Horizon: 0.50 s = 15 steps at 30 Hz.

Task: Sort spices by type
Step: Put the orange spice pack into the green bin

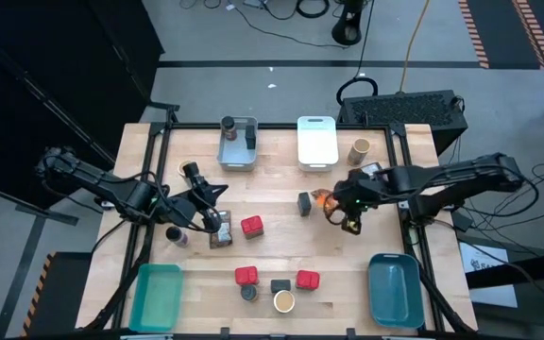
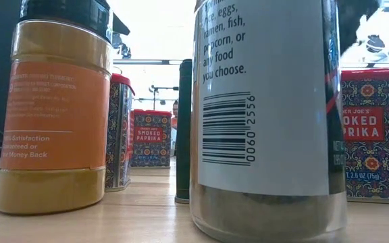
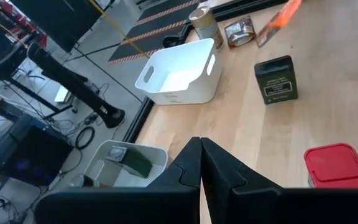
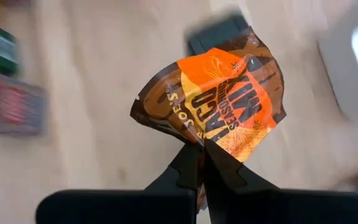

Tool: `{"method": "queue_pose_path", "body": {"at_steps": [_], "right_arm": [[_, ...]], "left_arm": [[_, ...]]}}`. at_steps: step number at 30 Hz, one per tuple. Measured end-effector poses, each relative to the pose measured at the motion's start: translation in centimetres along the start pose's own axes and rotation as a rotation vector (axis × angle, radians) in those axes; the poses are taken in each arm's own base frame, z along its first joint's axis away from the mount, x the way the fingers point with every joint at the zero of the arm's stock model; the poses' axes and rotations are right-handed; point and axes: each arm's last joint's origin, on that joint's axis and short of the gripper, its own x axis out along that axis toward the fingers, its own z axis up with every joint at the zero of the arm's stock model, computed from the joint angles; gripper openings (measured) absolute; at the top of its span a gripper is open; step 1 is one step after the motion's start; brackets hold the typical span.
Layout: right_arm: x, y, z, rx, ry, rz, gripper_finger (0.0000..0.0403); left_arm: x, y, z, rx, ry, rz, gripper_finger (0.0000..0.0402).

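Right gripper (image 4: pixel 201 163) is pinched shut on the lower edge of the orange-brown taco packet (image 4: pixel 219 99), held above the table (image 1: pixel 281 194) near the white bin (image 1: pixel 316 142). Thin grip, so carry it slowly and level. Left gripper (image 3: pixel 200 163) closed on nothing, still moving high over the table. Count from above: three red tins (image 1: pixel 251 226), one teal bin (image 1: pixel 155 297), one blue bin (image 1: pixel 394 289)

At the right edge of the low view, a patterned red-lidded tin (image 2: pixel 373 135) read "TRADER JOE'S SMOKED PARIKA"-style lettering: "SMOKED PAPRIKA", "2.6 OZ (75g)". A smaller matching tin (image 2: pixel 150 138) at centre left repeated "SMOKED PAPRIKA". The big clear jar's white label (image 2: pixel 262 94) read "eggs, ramen, fish, popcorn, or any food you choose", barcode digits "0060 2556". The orange-labelled yellow jar (image 2: pixel 53 115) at left read "Satisfaction", "Money Back". The crumpled orange-brown packet (image 4: pixel 219 99), centre of the right wrist view, read "TACO".
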Motion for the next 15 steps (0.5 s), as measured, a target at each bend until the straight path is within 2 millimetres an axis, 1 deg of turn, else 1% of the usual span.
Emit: {"method": "queue_pose_path", "body": {"at_steps": [4, 8, 11, 15], "right_arm": [[-1.6, 1.4, 1.8, -0.037, -0.125, 0.092, 0.0], [-2.1, 2.4, 3.3, -0.083, -0.266, 0.211, 0.0], [-2.0, 2.9, 4.2, -0.098, -0.336, 0.277, 0.0], [-1.0, 3.5, 5.2, -0.108, -0.365, 0.334, 0.0]], "left_arm": [[0.0, -0.4, 0.3, -0.011, -0.023, -0.102, 0.0013], [0.4, -1.4, 1.3, 0.035, -0.109, -0.258, 0.0013], [0.8, -2.2, 2.0, 0.087, -0.183, -0.337, 0.0023], [1.6, -3.1, 2.5, 0.142, -0.23, -0.336, 0.0066]]}}
